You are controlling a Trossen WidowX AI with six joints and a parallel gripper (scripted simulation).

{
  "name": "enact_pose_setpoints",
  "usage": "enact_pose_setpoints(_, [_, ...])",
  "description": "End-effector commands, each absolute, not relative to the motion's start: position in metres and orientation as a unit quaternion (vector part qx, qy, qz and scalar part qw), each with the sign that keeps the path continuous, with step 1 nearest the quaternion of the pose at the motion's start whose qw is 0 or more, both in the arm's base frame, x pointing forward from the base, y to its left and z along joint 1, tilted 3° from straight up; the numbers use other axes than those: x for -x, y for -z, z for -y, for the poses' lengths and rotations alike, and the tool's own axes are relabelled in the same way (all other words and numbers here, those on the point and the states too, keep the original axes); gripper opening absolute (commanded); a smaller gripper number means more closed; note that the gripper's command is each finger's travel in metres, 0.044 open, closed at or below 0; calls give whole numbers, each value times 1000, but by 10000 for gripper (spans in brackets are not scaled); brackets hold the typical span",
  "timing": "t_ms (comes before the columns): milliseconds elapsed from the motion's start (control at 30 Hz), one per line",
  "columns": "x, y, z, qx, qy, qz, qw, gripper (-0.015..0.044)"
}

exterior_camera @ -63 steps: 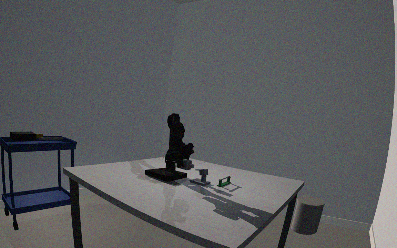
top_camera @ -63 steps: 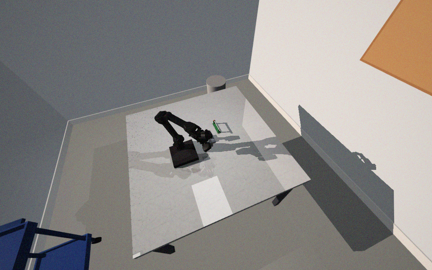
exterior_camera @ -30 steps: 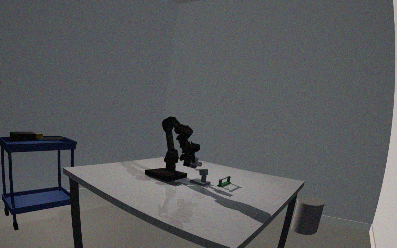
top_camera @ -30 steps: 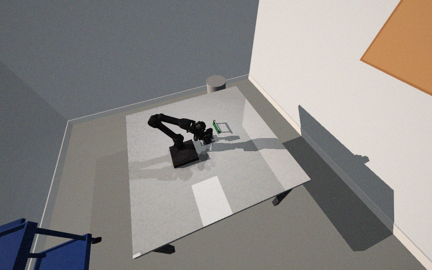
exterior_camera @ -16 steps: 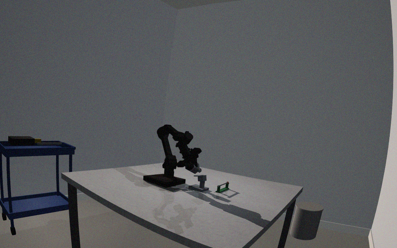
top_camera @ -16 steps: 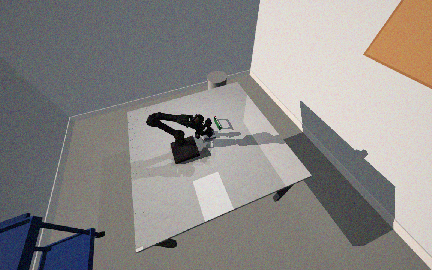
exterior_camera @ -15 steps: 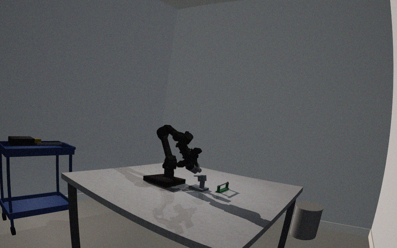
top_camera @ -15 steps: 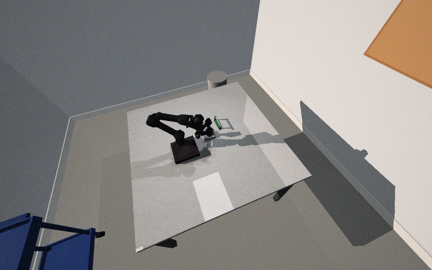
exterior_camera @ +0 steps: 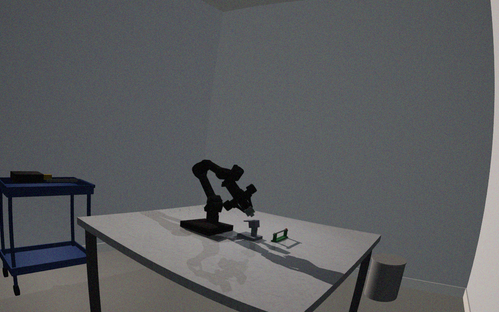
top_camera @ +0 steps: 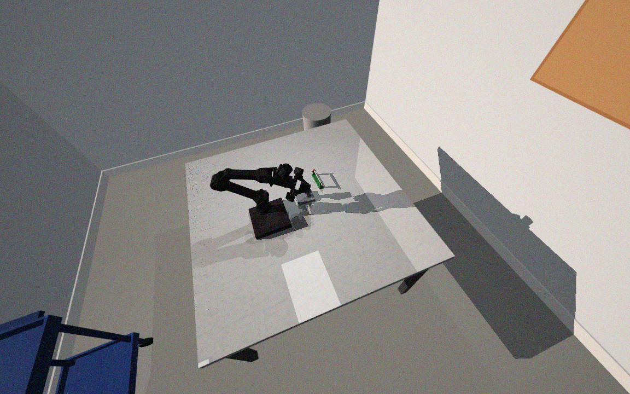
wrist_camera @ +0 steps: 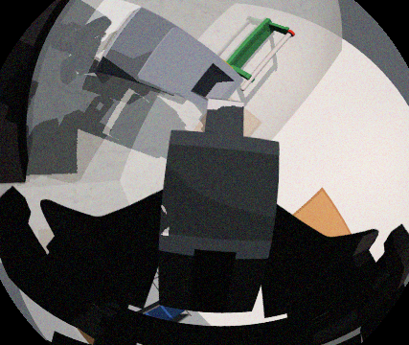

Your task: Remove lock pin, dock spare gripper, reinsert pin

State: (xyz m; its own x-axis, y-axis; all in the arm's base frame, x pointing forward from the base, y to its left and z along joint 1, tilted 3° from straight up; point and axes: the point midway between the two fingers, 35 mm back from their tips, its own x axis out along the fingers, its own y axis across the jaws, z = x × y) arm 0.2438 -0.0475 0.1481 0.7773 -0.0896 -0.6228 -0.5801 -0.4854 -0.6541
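My gripper [exterior_camera: 247, 208] [wrist_camera: 216, 194] is shut on the spare gripper [exterior_camera: 249, 212] [wrist_camera: 220, 192], a dark grey block with a narrower spigot [wrist_camera: 224, 121] pointing away from my hand. It is held tilted above the blue-grey mount [top_camera: 305, 200] [exterior_camera: 254, 224] [wrist_camera: 177, 62]. A small gap shows between them in the exterior view. The mount's dark square socket opening [wrist_camera: 211, 81] lies just beyond the spigot in the wrist view, off its line. The pale lock pin [wrist_camera: 267, 60] with a red end is out of the socket. It lies across the green rack [top_camera: 318, 181] [exterior_camera: 279, 239] [wrist_camera: 252, 45].
The mount and rack stand on the pale table [top_camera: 366, 235] [exterior_camera: 146, 240]. The arm's black base [top_camera: 270, 222] [exterior_camera: 205, 226] is close beside the mount. A blue cart [exterior_camera: 46, 192] stands off the table's left side, and a grey cylinder [top_camera: 316, 113] [exterior_camera: 386, 279] stands on the floor behind it.
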Motion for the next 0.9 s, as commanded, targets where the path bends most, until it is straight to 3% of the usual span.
enact_pose_setpoints(0, [-245,-154,44,851,-255,-181,423,0])
enact_pose_setpoints(867, [-242,-170,6,977,-195,-30,83,0])
